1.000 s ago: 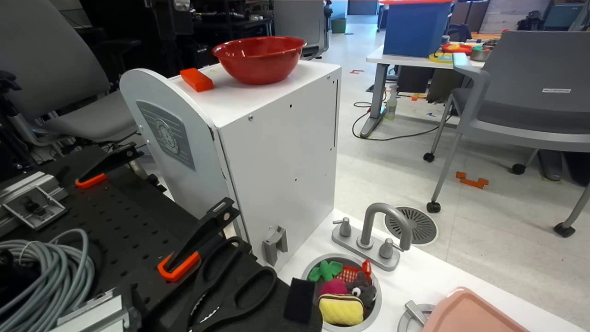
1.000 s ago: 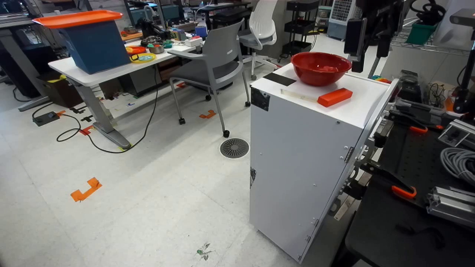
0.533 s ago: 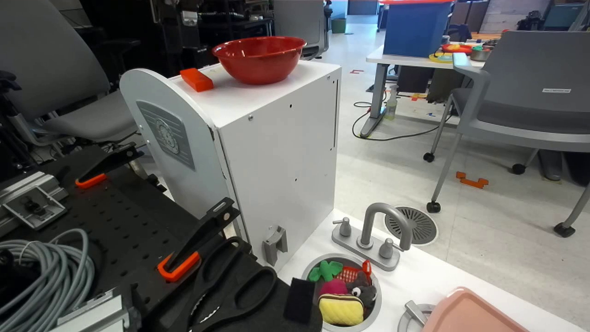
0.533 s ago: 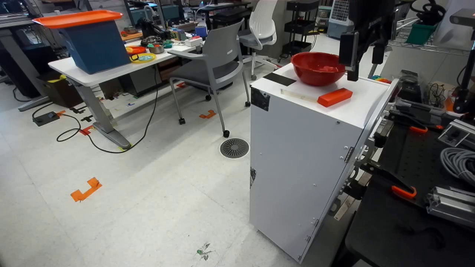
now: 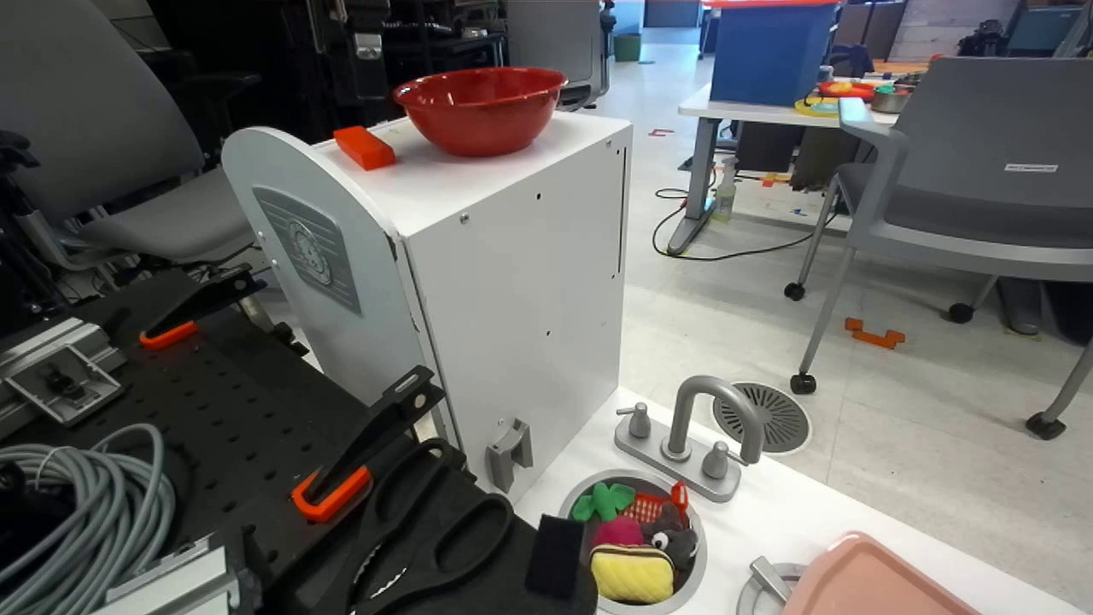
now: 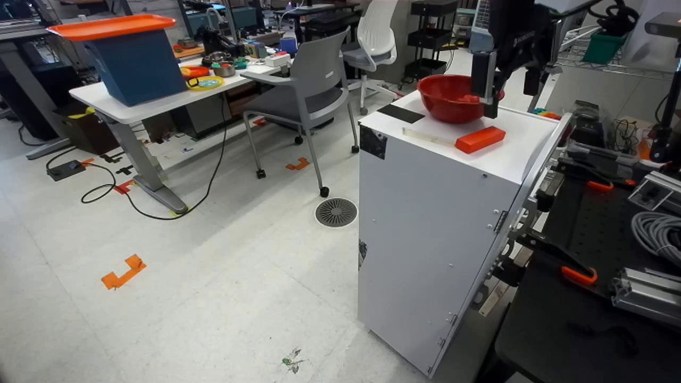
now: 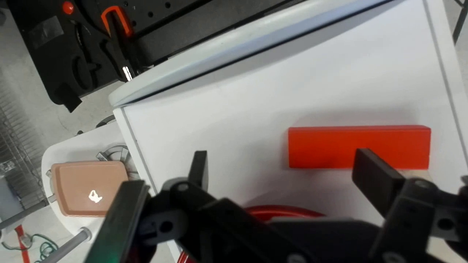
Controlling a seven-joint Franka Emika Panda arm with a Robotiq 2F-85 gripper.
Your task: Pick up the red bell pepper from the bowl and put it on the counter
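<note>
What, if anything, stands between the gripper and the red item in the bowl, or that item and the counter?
The bowl itself: its wall surrounds the red item, so the gripper probably must clear the rim going in and out. An orange-red block on the counter could hinder setting down nearby.

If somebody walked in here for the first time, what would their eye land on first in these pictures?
Most likely the glossy red bowl on the white cabinet top, with a bright orange-red block lying beside it, apart from it. Next, probably the black gripper, its fingers spread wide over that top in the wrist view. In an exterior view, the colourful toys heaped in the round sink basin also stand out.
</note>
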